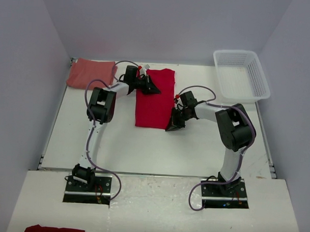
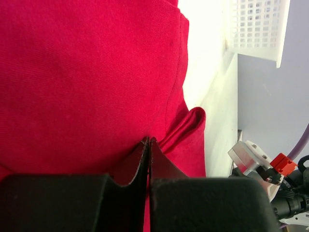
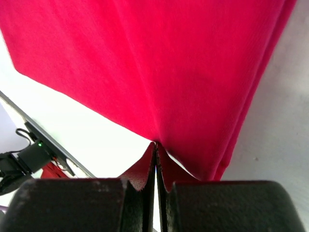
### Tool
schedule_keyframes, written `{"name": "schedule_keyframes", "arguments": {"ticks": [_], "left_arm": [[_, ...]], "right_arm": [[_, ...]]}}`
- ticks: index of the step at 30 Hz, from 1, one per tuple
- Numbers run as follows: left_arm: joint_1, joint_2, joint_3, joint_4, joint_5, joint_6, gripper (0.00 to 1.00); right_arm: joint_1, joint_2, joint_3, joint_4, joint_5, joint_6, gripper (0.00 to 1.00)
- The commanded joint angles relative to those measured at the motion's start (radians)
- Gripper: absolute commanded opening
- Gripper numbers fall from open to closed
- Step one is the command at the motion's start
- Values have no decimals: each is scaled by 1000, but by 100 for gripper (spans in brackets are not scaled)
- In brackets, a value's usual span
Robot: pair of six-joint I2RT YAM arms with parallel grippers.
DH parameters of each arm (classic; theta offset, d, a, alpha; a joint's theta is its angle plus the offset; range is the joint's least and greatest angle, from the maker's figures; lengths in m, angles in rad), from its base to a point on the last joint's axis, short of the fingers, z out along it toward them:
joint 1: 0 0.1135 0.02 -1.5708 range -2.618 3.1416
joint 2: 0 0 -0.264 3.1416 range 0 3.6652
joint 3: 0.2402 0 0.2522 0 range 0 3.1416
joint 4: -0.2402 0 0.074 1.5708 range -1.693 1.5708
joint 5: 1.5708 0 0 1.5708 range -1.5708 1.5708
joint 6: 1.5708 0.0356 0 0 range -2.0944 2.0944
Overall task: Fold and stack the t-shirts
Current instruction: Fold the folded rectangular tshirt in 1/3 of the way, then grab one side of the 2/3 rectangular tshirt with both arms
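Observation:
The bright red t-shirt lies folded into a long strip at the table's middle. It fills the left wrist view and the right wrist view. My left gripper is shut near the strip's middle, with puckered red cloth pinched between its tips. My right gripper is shut on the strip's near right corner, and the cloth edge rises to its tips. The salmon-red t-shirt lies folded at the far left corner, apart from both grippers.
A white lattice basket stands at the far right and also shows in the left wrist view. Another red cloth lies on the near ledge at bottom left. Grey walls enclose the table on three sides.

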Motion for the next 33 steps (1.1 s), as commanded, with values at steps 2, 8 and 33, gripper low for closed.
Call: {"name": "schedule_keyframes", "arguments": {"ticks": [2, 8, 33], "left_arm": [[17, 53, 44, -19, -16, 23, 1], [46, 44, 37, -6, -1, 22, 2], [77, -378, -83, -128, -31, 122, 19]], "right_arm": [[9, -18, -57, -23, 73, -14, 0], [9, -46, -108, -4, 87, -10, 0], [29, -255, -69, -84, 156, -61, 39]]}}
